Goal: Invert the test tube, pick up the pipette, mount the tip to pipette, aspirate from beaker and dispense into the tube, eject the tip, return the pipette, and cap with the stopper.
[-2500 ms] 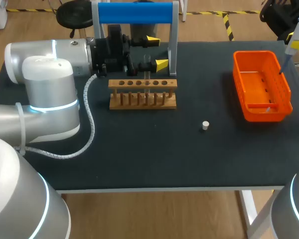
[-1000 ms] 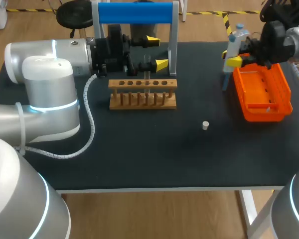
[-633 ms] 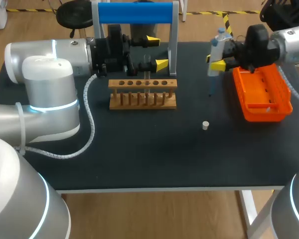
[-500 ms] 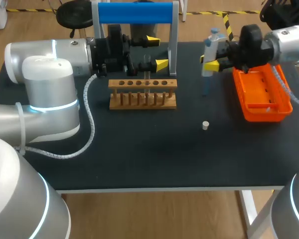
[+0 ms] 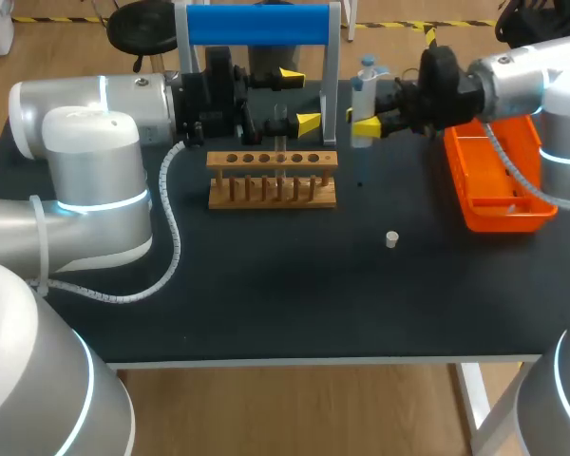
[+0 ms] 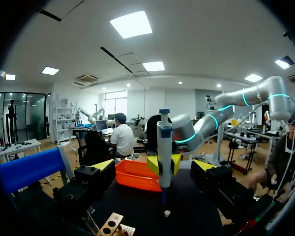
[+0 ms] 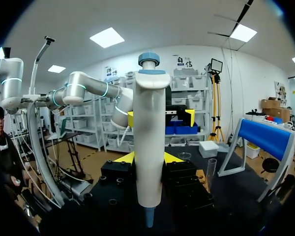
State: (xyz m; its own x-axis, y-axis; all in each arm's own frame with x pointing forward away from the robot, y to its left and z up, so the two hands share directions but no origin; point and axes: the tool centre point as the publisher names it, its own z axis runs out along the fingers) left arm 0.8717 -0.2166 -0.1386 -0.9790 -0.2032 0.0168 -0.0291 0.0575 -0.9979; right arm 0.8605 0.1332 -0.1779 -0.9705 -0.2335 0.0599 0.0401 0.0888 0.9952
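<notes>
Right jaws clamp the white pipette (image 7: 148, 137) upright, blue plunger on top, narrow end pointing down over the dark tabletop (image 5: 266, 285); left jaws stand wide apart, gripping nothing, just behind the wooden rack (image 5: 272, 179), where the clear test tube (image 7: 211, 174) stands upright; a small white stopper (image 5: 391, 238) lies on the tabletop, well apart from both jaws; an orange bin (image 5: 499, 204) sits to the right of the right jaws.

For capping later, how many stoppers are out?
1: the stopper sits alone on the table, nearer the camera than the rack and orange bin; others may be hidden.

stopper (image 5: 391, 238) right of rack (image 5: 273, 180), bin (image 5: 499, 161) farther right
</notes>
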